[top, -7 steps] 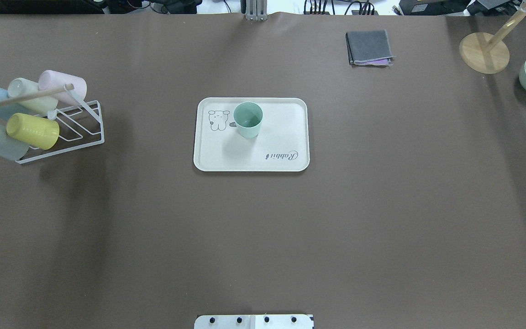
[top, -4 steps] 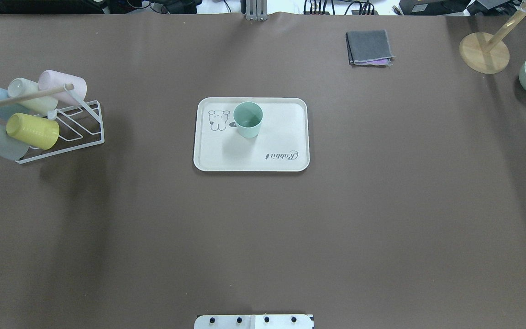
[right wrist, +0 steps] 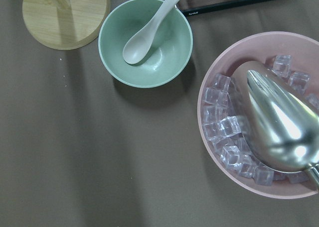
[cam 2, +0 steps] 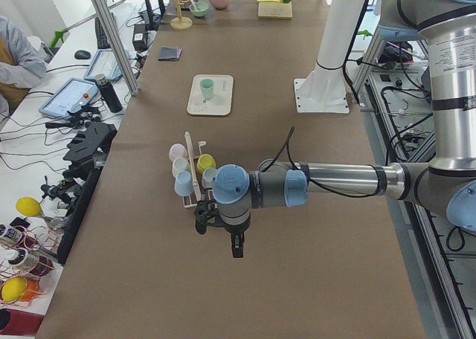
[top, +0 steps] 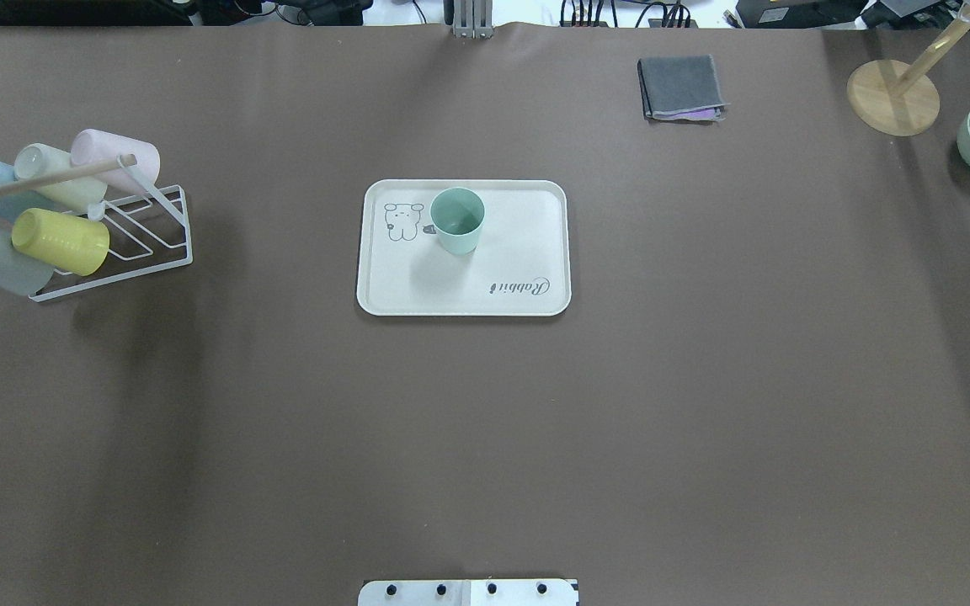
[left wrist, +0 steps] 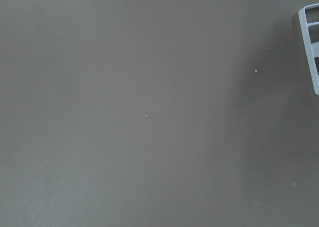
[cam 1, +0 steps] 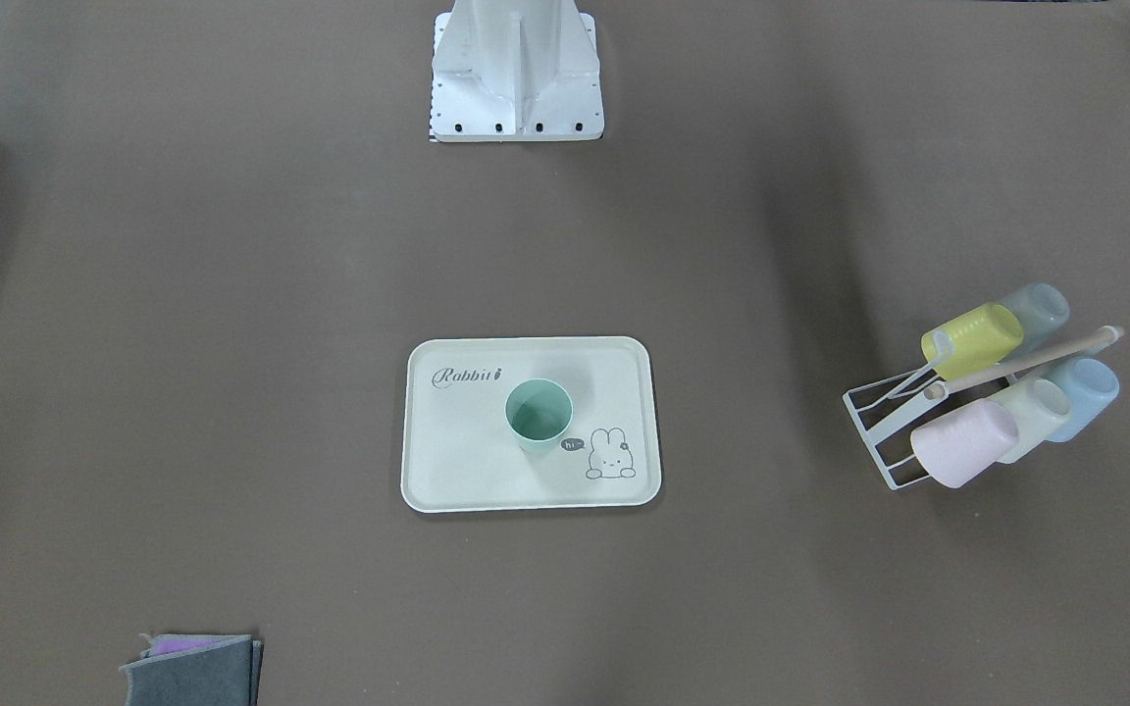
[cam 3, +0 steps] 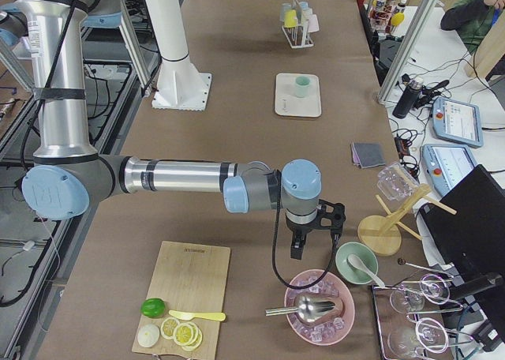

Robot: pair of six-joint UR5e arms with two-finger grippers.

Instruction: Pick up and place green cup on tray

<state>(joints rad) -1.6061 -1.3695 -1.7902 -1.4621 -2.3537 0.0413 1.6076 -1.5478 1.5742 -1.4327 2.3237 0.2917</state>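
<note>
Left claw (cam 2: 220,235) hangs over the bench (top: 704,379) just past the cup rack (top: 127,244), way out at the robot's left end. Honestly I can't tell from the side view whether it's open or closed, but it has nothing in it, and its wrist cam only shows brown bench and a corner of the rack. Same deal for the right claw (cam 3: 316,235), which sits at the opposite end above the green bowl (right wrist: 169,43) and the pink bowl of ice (right wrist: 201,112). The green cup (top: 458,220) stands upright, mouth up, on the tray (top: 519,244) mid-bench, by the bunny drawing near the tray's far edge. So the cup lies inward from both claws, well apart from each, and neither arm looks clearly nearer. I'd say the placing is done.
</note>
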